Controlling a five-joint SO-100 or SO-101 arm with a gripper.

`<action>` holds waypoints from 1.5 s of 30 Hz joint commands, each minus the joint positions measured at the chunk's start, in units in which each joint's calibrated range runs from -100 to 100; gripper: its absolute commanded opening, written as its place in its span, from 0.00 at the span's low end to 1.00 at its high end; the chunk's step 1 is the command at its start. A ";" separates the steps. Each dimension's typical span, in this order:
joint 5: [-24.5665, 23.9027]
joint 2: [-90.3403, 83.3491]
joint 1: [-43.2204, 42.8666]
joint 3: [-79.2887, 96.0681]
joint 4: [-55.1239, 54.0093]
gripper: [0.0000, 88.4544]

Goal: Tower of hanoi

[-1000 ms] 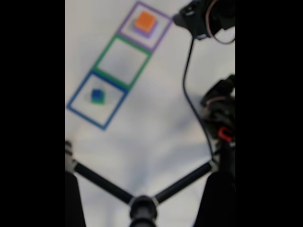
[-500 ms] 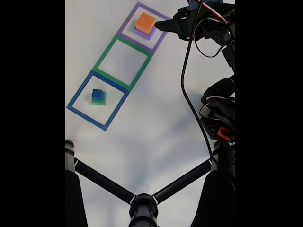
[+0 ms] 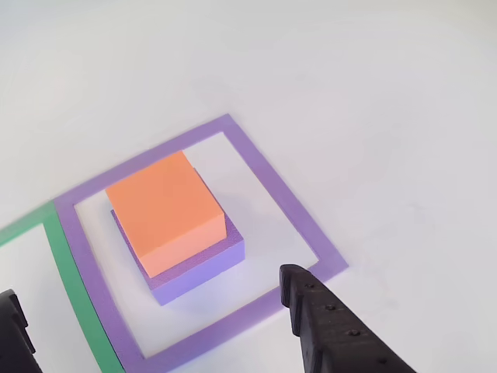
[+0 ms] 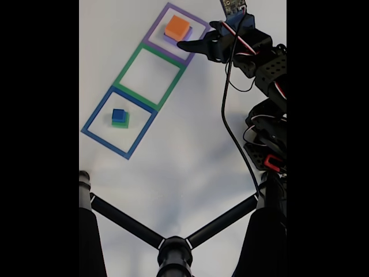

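The tower of hanoi stands in two stacks. An orange block (image 3: 165, 208) lies on a purple block (image 3: 203, 263) inside the purple tape square; the fixed view shows the same orange block (image 4: 177, 26) and purple block (image 4: 184, 36) at the top. A blue block (image 4: 119, 114) sits on a green block (image 4: 121, 123) in the blue tape square. My gripper (image 3: 147, 284) is open, with one black finger (image 3: 330, 330) to the stack's lower right and the other finger (image 3: 12, 330) at the far left edge. In the fixed view the gripper (image 4: 188, 44) hovers just right of the orange-purple stack.
Three tape squares run diagonally: purple tape square (image 4: 155, 22), green tape square (image 4: 127, 64) with no block in it, blue tape square (image 4: 96, 109). A black cable (image 4: 225, 115) hangs along the arm at right. Black stand bars (image 4: 127, 222) cross the bottom.
The arm has swung down and left from the upper right corner, and the gripper now sits close beside the orange-purple stack. The blocks have not moved.
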 commanded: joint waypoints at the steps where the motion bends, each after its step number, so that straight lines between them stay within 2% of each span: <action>1: 0.00 2.96 0.28 2.45 -9.18 0.50; 14: 0.00 26.68 -0.02 1.27 -35.97 0.52; 25: 0.00 43.75 -1.85 -3.19 -50.46 0.51; 30: 0.00 49.52 -2.24 -6.55 -53.78 0.51; 45: 0.00 55.93 -3.68 -13.27 -54.99 0.51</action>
